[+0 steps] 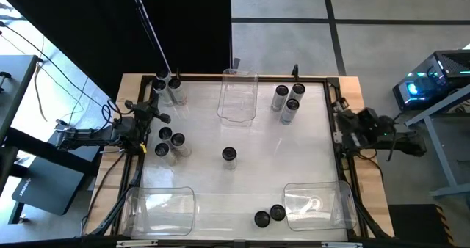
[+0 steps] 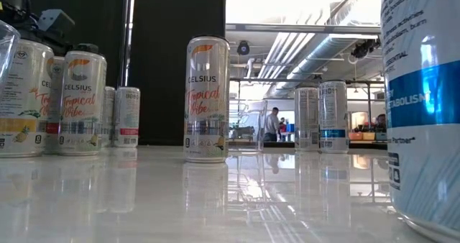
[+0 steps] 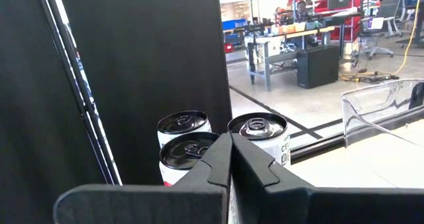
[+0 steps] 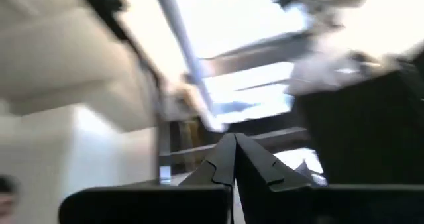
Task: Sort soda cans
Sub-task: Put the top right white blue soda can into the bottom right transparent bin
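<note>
Both hands are clenched and empty: left hand (image 1: 158,117) at the counter's (image 1: 220,189) left edge, right hand (image 1: 339,127) opposite. Cans (image 1: 229,154) stand scattered outside the 3 bins (image 1: 239,95). Open the fingers before you descend.

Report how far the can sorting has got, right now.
Done: nothing visible; the three clear bins, like the one at the far edge, hold no cans. In hand: nothing; the left pincer is shut and empty at the table's left edge, and the right pincer is shut and empty at the right edge. Left: all the soda cans stand loose on the table.
</note>
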Motion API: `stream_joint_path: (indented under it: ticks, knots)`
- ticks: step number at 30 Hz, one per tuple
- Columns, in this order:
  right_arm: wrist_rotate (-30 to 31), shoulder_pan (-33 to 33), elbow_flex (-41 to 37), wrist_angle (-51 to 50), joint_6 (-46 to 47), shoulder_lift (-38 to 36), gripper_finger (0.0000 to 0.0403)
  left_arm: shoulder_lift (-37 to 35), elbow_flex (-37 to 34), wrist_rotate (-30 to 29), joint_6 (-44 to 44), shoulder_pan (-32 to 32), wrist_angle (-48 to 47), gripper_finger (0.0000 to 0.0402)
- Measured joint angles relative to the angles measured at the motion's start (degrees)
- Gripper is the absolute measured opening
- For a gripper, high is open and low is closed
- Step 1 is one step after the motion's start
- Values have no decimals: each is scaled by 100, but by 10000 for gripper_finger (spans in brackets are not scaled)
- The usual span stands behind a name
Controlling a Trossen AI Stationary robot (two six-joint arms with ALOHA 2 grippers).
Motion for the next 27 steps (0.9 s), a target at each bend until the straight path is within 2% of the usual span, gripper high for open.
stream_joint_path:
  ticks: [3, 8, 10, 13, 20, 23, 27]
  knots:
    - [-378, 0, 379, -139, -20, 253, 0, 2, 0, 0, -2, 0, -2, 0]
    - [-431, 0, 1184, -976, -1024, 893, 0, 0, 0, 0, 0, 0, -1, 0]
    - [-279, 0, 1531, -1514, -1190, 1175, 0, 2, 0, 2, 0, 0, -2, 0]
    - [123, -5, 2169, -2624, -1373, 1512, 0, 0, 1, 0, 0, 0, -2, 0]
    - [1393, -5, 3748, -6275, -1268, 2291, 7, 2, 0, 0, -2, 0, 0, 0]
    - [1614, -5, 4272, -7419, -977, 2656, 29, 1, 0, 0, -2, 0, -1, 0]
    - [1807, -5, 4805, -8587, -582, 3116, 81, 1, 0, 0, -2, 0, -2, 0]
